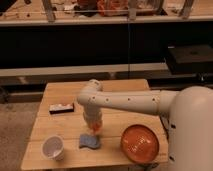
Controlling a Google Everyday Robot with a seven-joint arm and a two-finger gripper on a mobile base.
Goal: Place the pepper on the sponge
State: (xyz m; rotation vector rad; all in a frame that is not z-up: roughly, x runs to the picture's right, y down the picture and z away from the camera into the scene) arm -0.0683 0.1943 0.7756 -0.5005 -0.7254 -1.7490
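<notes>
My gripper [93,124] hangs at the end of the white arm, over the middle of the wooden table [125,90], pointing down. The small orange-red pepper [95,127] is held at its tip, and the gripper is shut on it. Just below and slightly left, the blue-grey sponge [89,142] lies flat on the table. The pepper's lower end is close above the sponge's upper edge; I cannot tell whether they touch.
A white cup [53,147] stands at the front left. A round orange plate [140,143] lies at the front right. A dark rectangular block [61,108] sits at the left. The arm's white body [192,130] fills the right side.
</notes>
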